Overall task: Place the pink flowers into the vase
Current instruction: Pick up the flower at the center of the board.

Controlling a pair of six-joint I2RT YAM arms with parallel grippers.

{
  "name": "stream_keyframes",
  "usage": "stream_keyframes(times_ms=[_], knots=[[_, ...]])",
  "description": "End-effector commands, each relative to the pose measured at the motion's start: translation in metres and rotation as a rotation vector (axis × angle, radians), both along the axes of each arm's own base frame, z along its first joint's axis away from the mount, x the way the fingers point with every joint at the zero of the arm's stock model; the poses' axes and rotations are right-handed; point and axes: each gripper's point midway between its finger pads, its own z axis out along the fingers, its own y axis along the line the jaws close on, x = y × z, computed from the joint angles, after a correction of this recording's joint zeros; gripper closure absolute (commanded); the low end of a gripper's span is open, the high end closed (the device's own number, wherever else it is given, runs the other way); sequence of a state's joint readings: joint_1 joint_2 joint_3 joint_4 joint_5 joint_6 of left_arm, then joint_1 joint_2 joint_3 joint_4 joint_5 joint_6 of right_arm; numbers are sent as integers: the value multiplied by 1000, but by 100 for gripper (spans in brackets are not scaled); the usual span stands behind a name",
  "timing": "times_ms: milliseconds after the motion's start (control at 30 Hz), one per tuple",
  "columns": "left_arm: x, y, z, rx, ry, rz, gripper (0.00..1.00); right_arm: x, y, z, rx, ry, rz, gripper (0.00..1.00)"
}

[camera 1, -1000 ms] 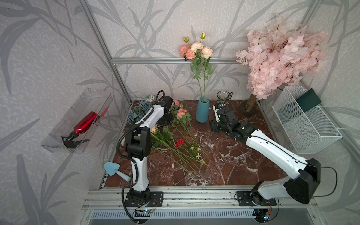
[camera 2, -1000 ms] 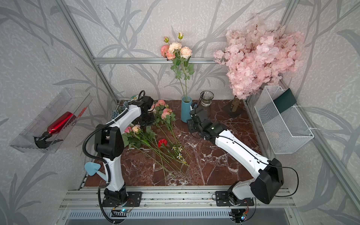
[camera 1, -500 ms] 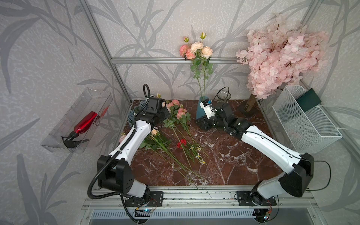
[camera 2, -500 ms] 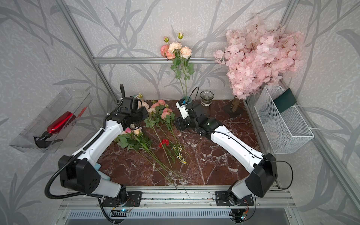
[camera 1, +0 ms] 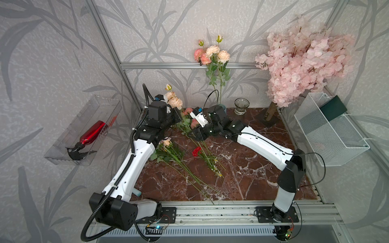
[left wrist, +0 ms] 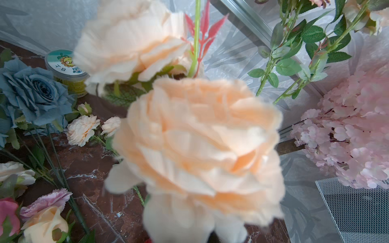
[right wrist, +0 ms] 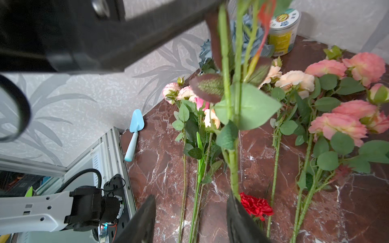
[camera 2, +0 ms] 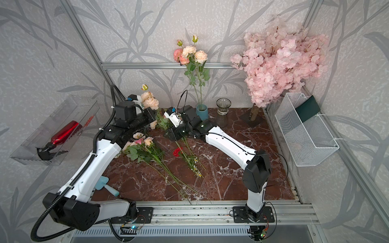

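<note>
Grip of left hand (camera 1: 178, 117): pink flowers (camera 1: 176, 102)

Right arm (camera 1: 259, 141) crowds vase (camera 2: 202, 111), pink flowers (camera 2: 145, 150) litter marble (camera 1: 252, 178)

**Fig.** Two arms of one build.

**Left arm** (camera 1: 134, 166): white moulded shell links with a row of small dark screw holes, joined by black cylindrical joint housings. A black corrugated cable conduit (camera 1: 85, 224) loops out at the end farthest from the jaws.

**Right arm** (camera 1: 261, 145): the same white shells and black joints. Small green lamps (camera 1: 233, 126) glow at the base, and a thin black cable (camera 1: 324, 168) loops at the far joint.

**Right gripper** (right wrist: 191, 196): two dark, wedge-shaped fingers (right wrist: 141, 223), matt and possibly rubber-faced; blur hides finer detail.
</note>
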State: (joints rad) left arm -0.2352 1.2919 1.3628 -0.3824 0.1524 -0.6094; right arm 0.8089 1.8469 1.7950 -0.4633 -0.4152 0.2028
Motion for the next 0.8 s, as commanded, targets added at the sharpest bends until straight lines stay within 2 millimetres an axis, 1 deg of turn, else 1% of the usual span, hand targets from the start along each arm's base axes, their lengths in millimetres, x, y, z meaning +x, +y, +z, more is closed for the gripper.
stream_keyframes(times_ms=[0,133,267,333,400,433,533,667,767], knots=[[-9,-4,22,2,-40,-33,100,1,5,-3,-56,-32,8,46],[-11,-6,20,5,-26,-48,100,7,13,-7,-89,-66,3,48],[-12,-8,18,18,-8,-60,100,19,14,-10,-127,-106,-16,50],[-13,-9,19,31,-3,-64,100,22,14,-9,-141,-127,-18,55],[-15,-10,22,36,-8,-69,100,24,16,-9,-153,-139,-11,64],[-15,-10,22,37,-5,-66,100,25,16,-9,-160,-144,-12,65],[-15,-9,22,55,-1,-62,100,28,12,-4,-181,-174,-28,60],[-13,-4,17,98,23,-35,100,21,4,20,-139,-222,-33,57],[-11,-1,14,130,34,-17,100,17,-6,34,-133,-251,-49,54]])
